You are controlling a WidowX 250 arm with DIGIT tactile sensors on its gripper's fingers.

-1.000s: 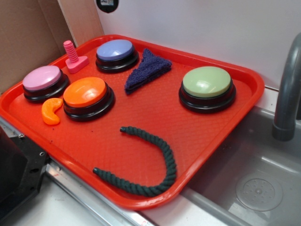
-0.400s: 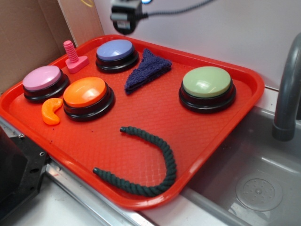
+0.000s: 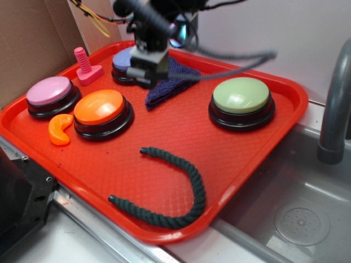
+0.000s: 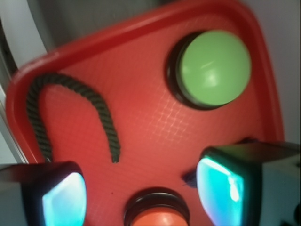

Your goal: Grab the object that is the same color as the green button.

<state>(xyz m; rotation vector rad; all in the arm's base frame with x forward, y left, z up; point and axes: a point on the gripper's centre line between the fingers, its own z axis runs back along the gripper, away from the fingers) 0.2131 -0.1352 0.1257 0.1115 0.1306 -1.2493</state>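
The dark green twisted rope (image 3: pixel 199 193) lies in a curve on the red tray (image 3: pixel 164 126) near its front edge; the wrist view shows it as an arch (image 4: pixel 61 81) at upper left. At the tray's right stands the pale-green domed button (image 3: pixel 242 96), also seen in the wrist view (image 4: pixel 214 68). My gripper (image 3: pixel 147 76) hangs blurred over the back of the tray, above the blue button and the cloth, far from the rope. In the wrist view the gripper (image 4: pixel 141 197) is open, its fingers wide apart with nothing between them.
Orange button (image 3: pixel 100 108), pink button (image 3: pixel 49 91) and blue button (image 3: pixel 122 60) sit at the tray's left and back. A folded dark blue cloth (image 3: pixel 170 85), a pink bolt (image 3: pixel 85 67) and an orange curved piece (image 3: pixel 60 129) lie there too. A sink (image 3: pixel 301 219) with a grey faucet (image 3: pixel 334 109) is on the right.
The arm has come down from the top edge of the view and now hangs over the blue button and cloth. Nothing on the tray has moved.
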